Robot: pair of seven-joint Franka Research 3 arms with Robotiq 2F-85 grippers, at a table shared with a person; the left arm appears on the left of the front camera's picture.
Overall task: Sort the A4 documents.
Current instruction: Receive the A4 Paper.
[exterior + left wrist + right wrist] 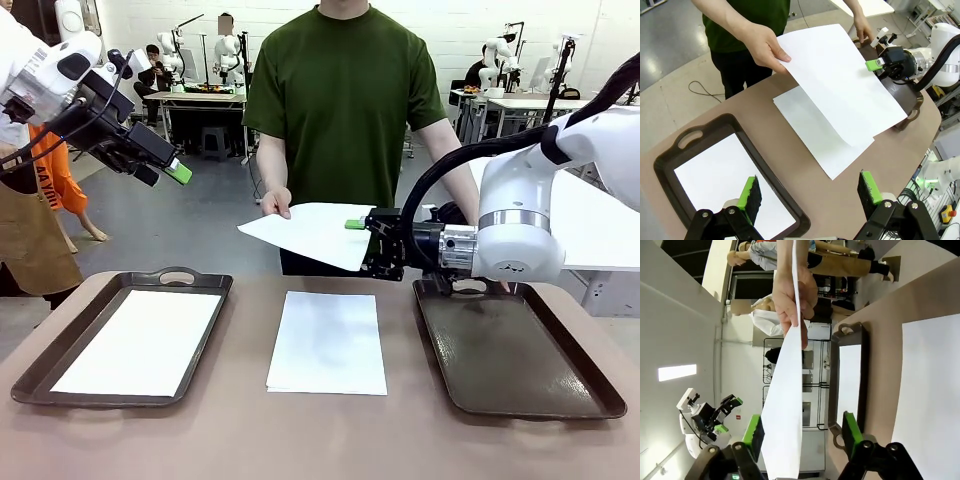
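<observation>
A4 documents, thin plain white paper sheets, sit at three stations: one held sheet (pixel 310 232) is offered in the air above the brown counter (pixel 330 440) by a person's hand (pixel 275 203), a second sheet (pixel 327 340) lies flat on the counter's middle, and a third sheet (pixel 140 340) lies inside the dark brown handled tray (pixel 205 345) on the robot's left. The right claw (pixel 362 232), black with green pads, reaches in sideways with its jaws spread on either side of the held sheet's near corner, not yet pinching it. A clean take likely calls for closing well in from the edge, flat to the paper, and waiting for the person to let go before drawing back, since a thin sheet droops and tears if pulled early. The empty dark brown tray (pixel 510 350) lies just below the right arm and looks the natural place to set it, though which tray it belongs in cannot be told from blank paper. The left claw (pixel 165 165) hangs raised over the left side, jaws spread and empty, well apart from the handover. The person's fingers and the sheet on the counter directly beneath are the things to keep clear of.
</observation>
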